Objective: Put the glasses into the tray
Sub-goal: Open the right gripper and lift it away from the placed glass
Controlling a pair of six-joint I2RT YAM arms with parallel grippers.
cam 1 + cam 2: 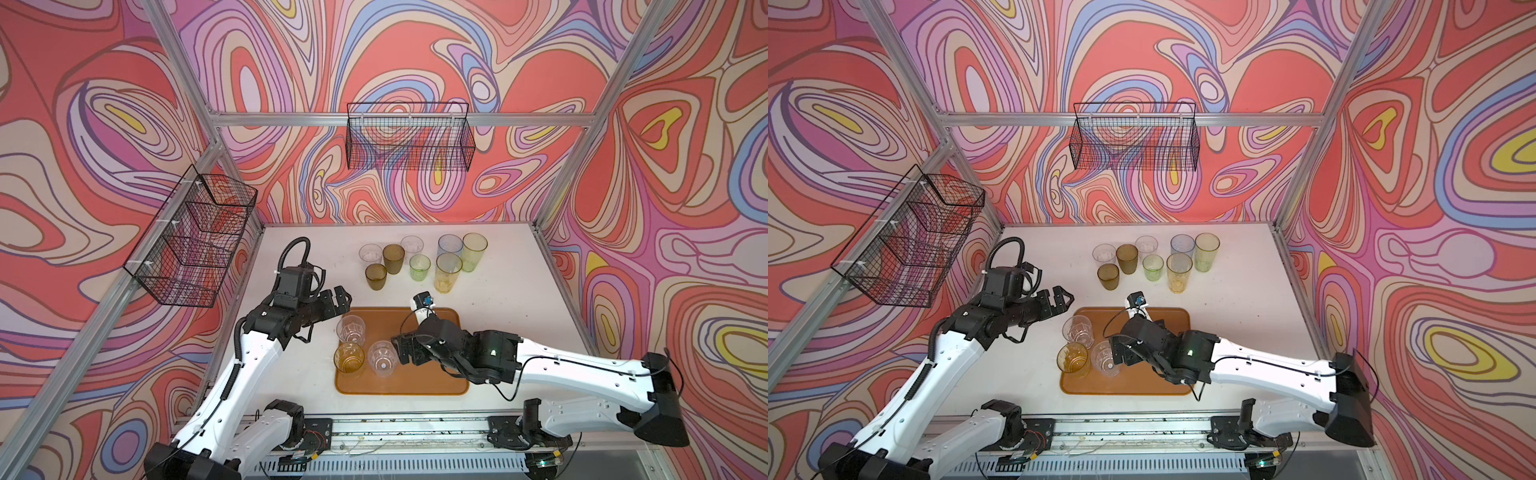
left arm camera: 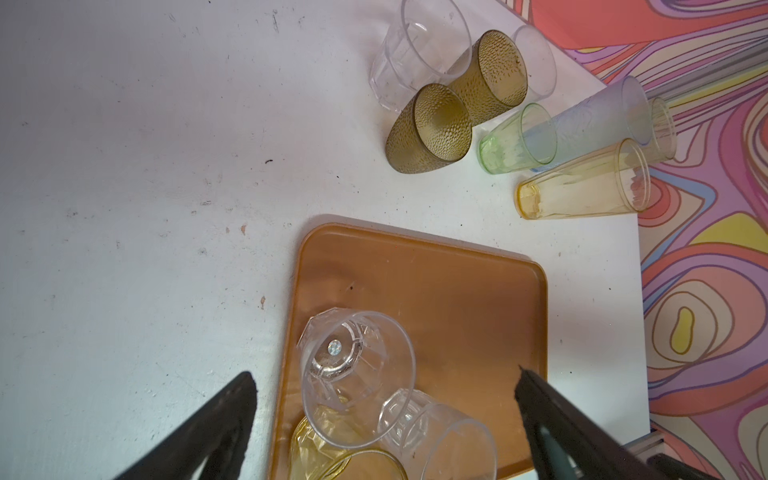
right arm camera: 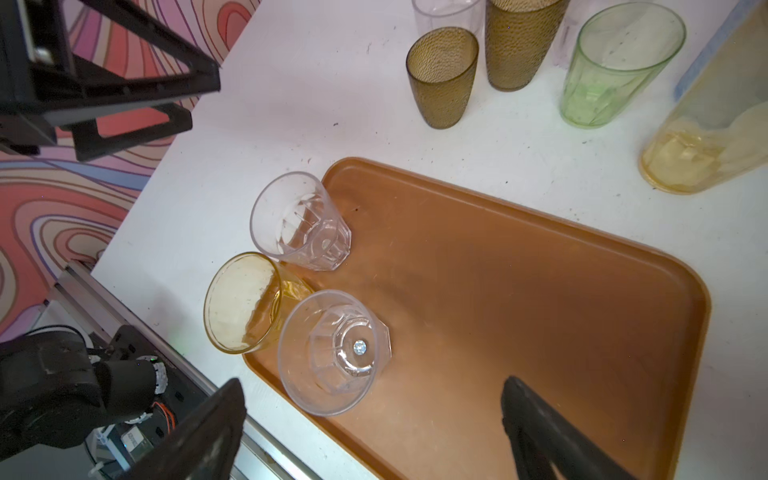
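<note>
The orange-brown tray [image 1: 415, 384], a smooth flat rectangle with rounded corners and a low rim, is lying on the scuffed white table [image 1: 498, 299]. Three short tumblers are standing upright, close together, at its left end: a clear faceted glass [image 1: 351, 330], an amber glass [image 1: 349, 359] and a second clear faceted glass [image 1: 382, 364]. Eight more are standing on the table behind the tray, among them a dimpled olive-brown glass [image 1: 376, 276], a fluted green glass [image 1: 419, 267] and a tall yellow glass [image 1: 448, 272]. The right gripper [image 3: 372, 395] is hovering over the tray beside the second clear faceted glass, fingers spread and grasping nothing. The left gripper [image 2: 384, 378] is hanging near the tray's far left corner, fingers likewise released.
</note>
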